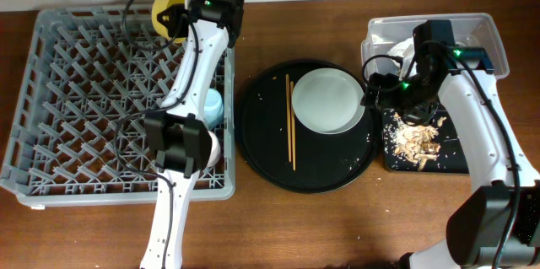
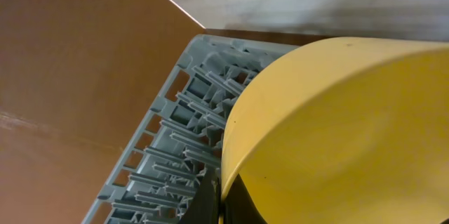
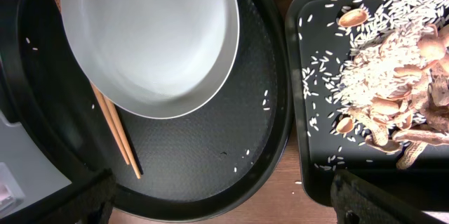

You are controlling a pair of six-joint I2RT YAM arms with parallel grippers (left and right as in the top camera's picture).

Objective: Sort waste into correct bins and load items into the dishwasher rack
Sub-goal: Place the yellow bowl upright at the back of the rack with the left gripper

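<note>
My left gripper [image 1: 179, 18] is shut on the rim of the yellow bowl [image 1: 166, 9] over the far edge of the grey dishwasher rack [image 1: 76, 109]. The bowl fills the right part of the left wrist view [image 2: 337, 133], with two dark fingertips [image 2: 223, 206] at its rim. A light-blue cup [image 1: 212, 107] sits in the rack. The grey plate [image 1: 327, 100] and the chopsticks [image 1: 290, 121] lie on the round black tray [image 1: 270, 164]. My right gripper [image 1: 392, 96] is open and empty, above the gap between the round tray and the black rectangular tray [image 1: 451, 164] of food scraps [image 1: 415, 142]. The pink cup and the wrapper are out of view.
The clear tub [image 1: 481, 37] at the back right holds a white napkin [image 1: 396, 50]. In the right wrist view, the plate [image 3: 151, 38], chopsticks [image 3: 112, 122], scraps [image 3: 393, 90] and loose rice grains show. Bare wooden table [image 1: 337, 227] lies in front.
</note>
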